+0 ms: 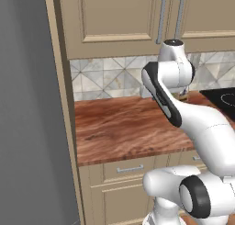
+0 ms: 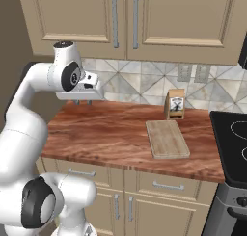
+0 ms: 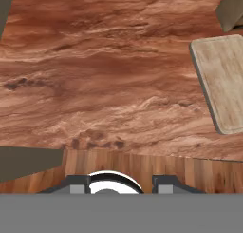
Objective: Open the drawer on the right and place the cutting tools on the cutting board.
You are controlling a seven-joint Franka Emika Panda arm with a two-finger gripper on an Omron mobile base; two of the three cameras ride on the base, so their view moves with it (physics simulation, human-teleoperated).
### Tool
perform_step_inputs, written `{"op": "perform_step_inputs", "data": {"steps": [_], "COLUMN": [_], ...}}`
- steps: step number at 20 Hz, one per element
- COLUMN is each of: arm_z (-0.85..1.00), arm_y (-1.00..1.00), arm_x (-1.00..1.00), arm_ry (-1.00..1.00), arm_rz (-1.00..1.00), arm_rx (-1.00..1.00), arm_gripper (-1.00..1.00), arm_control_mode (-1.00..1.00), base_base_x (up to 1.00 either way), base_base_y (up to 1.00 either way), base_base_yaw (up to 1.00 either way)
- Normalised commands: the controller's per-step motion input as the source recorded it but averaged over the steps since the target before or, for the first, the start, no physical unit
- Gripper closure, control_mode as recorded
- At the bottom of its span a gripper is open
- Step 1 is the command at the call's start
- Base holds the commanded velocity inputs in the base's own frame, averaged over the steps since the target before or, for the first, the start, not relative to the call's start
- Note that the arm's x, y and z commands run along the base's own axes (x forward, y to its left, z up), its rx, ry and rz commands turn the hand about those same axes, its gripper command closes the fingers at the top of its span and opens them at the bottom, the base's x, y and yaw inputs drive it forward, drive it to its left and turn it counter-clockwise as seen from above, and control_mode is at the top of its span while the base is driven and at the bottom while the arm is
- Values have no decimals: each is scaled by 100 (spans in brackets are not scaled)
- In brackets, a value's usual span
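My gripper hangs high above the left part of the reddish-brown counter, pointing down. Its fingertips stand apart with nothing between them, so it is open. The cutting board, a pale wooden rectangle, lies flat on the counter well to the gripper's right, and it also sits at the right edge of the hand view. Nothing lies on the board. The drawer under the counter on the right is shut. The cutting tools are out of view.
A small brown paper bag stands behind the board against the tiled wall. A black stove borders the counter on the right. Another drawer front sits under the left of the counter. Upper cabinets hang overhead. A tall grey panel bounds the left side.
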Motion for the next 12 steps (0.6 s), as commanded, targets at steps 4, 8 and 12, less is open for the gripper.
{"op": "perform_step_inputs", "data": {"steps": [4, 8, 12], "arm_z": [-18, -32, -26], "arm_y": [-39, -100, -100], "arm_x": [-50, -93, -92], "arm_ry": [-4, -2, 0], "arm_rz": [-5, -32, -35], "arm_rx": [5, 27, 29], "arm_gripper": [-100, -100, -100], "arm_control_mode": [-100, -100, -100], "base_base_x": [0, 0, 0], "base_base_y": [0, 0, 0], "base_base_yaw": [0, 0, 0]}}
